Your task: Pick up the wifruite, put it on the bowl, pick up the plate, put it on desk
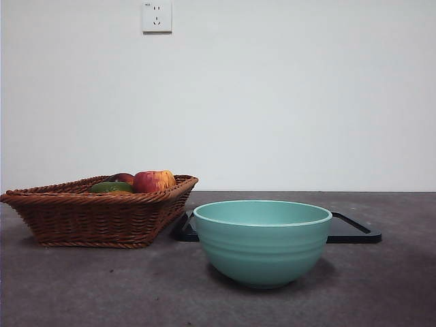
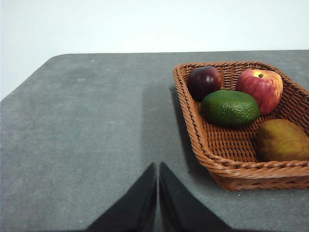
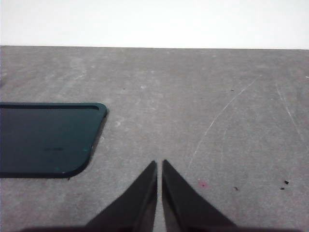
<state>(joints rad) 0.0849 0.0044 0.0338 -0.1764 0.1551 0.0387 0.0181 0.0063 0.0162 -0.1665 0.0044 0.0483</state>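
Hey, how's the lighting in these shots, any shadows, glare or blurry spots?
Front view: soft, even light, a faint shadow under the bowl, no glare. Left wrist view: a straight grey shadow band on the table beside the basket; the fruit is sharp. Right wrist view: the tray is very dark, the wall overexposed.

1. The wifruite (image 2: 281,140), dull brown and oval, is lying inside the wicker basket (image 2: 227,166), near its corner.
2. The mint-teal bowl (image 1: 262,242) is standing upright beside the basket.
3. The dark plate (image 1: 351,231) is lying flat behind the bowl.
4. The grey bench (image 1: 82,286) is carrying everything.
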